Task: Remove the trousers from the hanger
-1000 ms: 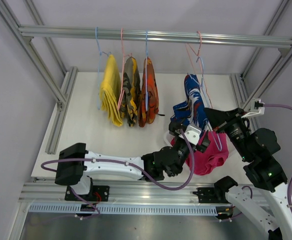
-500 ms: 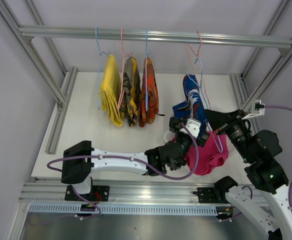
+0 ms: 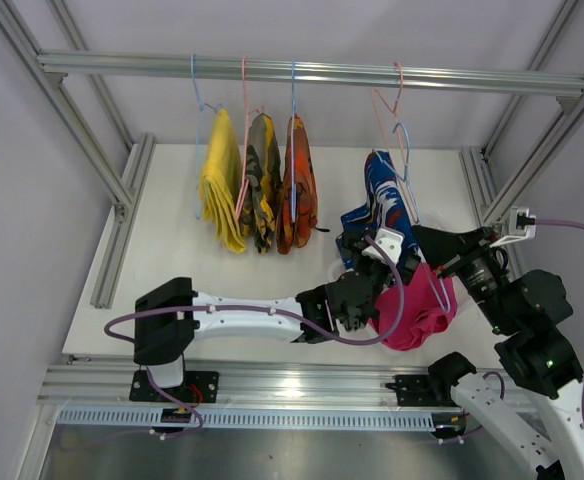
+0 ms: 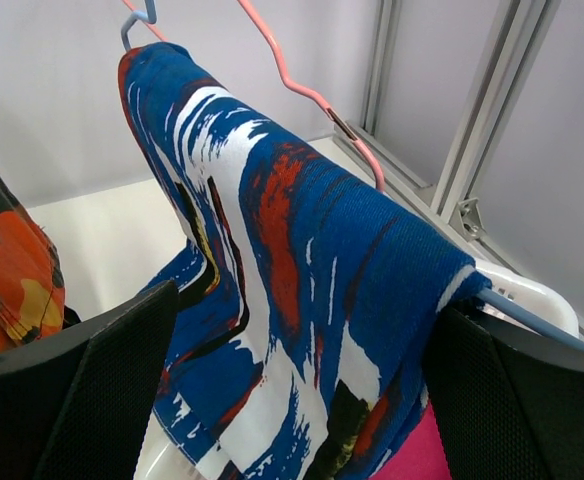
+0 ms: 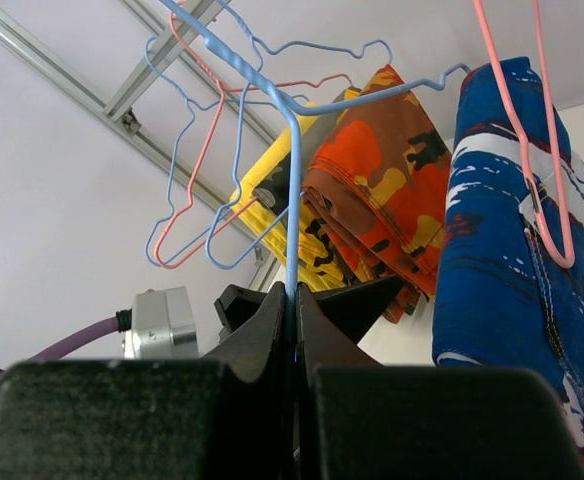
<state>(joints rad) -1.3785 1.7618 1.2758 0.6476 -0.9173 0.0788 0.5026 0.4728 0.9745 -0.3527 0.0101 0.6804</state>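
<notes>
The left gripper [image 4: 307, 305] is spread wide, and the blue-and-white trousers [image 4: 292, 250] hang between its fingers [image 4: 82, 390] without being pinched. At the upper left of the top view, three trousers hang side by side from the rail [image 3: 302, 70]: plain yellow trousers [image 3: 220, 190], then camouflage trousers [image 3: 260, 180], then orange-red trousers [image 3: 298, 185]. Right of centre, the blue-and-white pair is draped over a blue hanger [image 5: 294, 180], with a pink hanger [image 5: 532, 150] just beside it. Below them, the magenta pink trousers [image 3: 417, 310] lie crumpled in a white basket. At the right, the right gripper [image 5: 293, 305] is clenched on the blue hanger's wire.
</notes>
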